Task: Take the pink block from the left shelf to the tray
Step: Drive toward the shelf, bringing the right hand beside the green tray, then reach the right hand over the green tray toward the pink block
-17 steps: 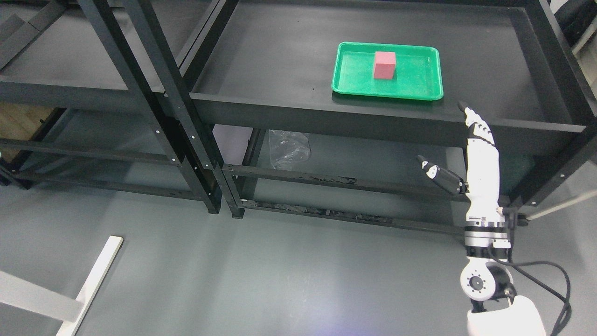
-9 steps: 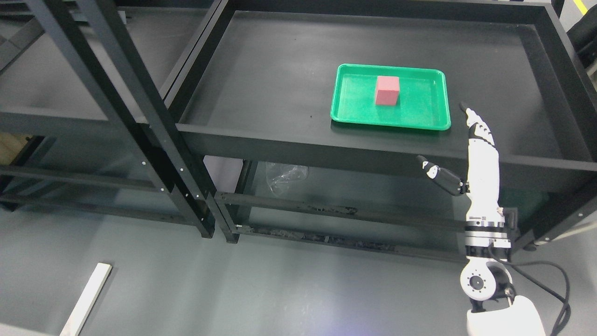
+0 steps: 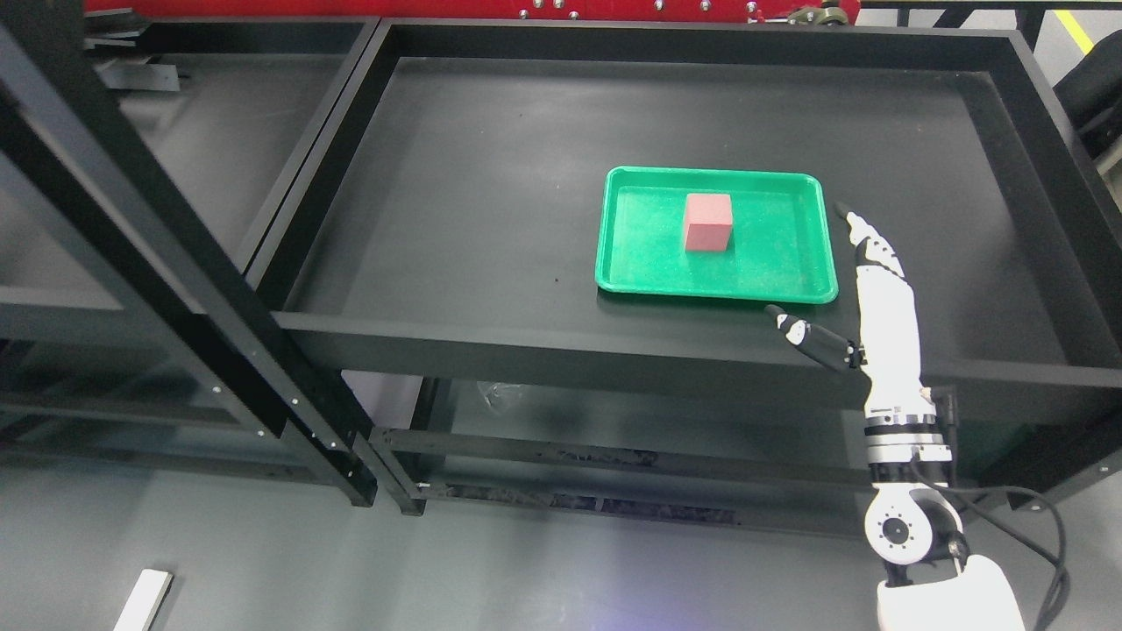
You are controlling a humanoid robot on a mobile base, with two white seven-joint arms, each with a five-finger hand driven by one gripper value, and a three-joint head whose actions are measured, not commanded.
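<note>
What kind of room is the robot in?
Probably a workshop or robot test lab, not a home. There are black metal shelf racks on a plain grey floor, with a pink block in a green plastic tray, and the robot's white right hand held open beside it.

pink block (image 3: 707, 223), green tray (image 3: 631, 263), black shelf (image 3: 491, 175)

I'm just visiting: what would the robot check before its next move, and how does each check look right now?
1. Block in tray: ok, it stands near the middle.
2. Tray on shelf: ok, flat.
3. Right hand empty: ok, fingers straight, holding nothing.
4. Hand apart from block: ok, it is beside the tray's right edge.
5. Hand clear of shelf lip: cannot tell.
6. Left hand: cannot tell, out of view.
</note>
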